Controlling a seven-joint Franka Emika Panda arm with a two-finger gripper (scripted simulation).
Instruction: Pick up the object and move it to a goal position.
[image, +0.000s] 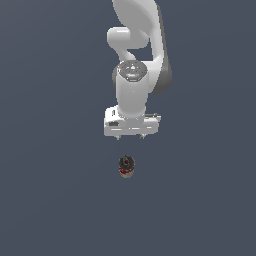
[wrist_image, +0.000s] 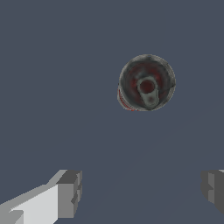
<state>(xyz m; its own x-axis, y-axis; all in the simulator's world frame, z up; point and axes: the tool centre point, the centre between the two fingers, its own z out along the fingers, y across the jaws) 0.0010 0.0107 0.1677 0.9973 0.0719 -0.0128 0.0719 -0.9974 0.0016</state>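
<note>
A small tin can (image: 126, 167) with a red-and-white label and a dark metal top stands upright on the grey floor, below the arm in the exterior view. In the wrist view the can (wrist_image: 146, 83) shows from above, with its pull tab in the middle. My white gripper (image: 130, 137) hangs above the floor, apart from the can and not over it. In the wrist view the gripper (wrist_image: 142, 190) has its two fingers (wrist_image: 70, 192) spread wide with nothing between them. The can lies outside the gap, some way off from the fingertips.
The flat grey floor (image: 50, 200) fills both views. The white arm (image: 137, 45) rises above the gripper in the exterior view. No goal marker shows.
</note>
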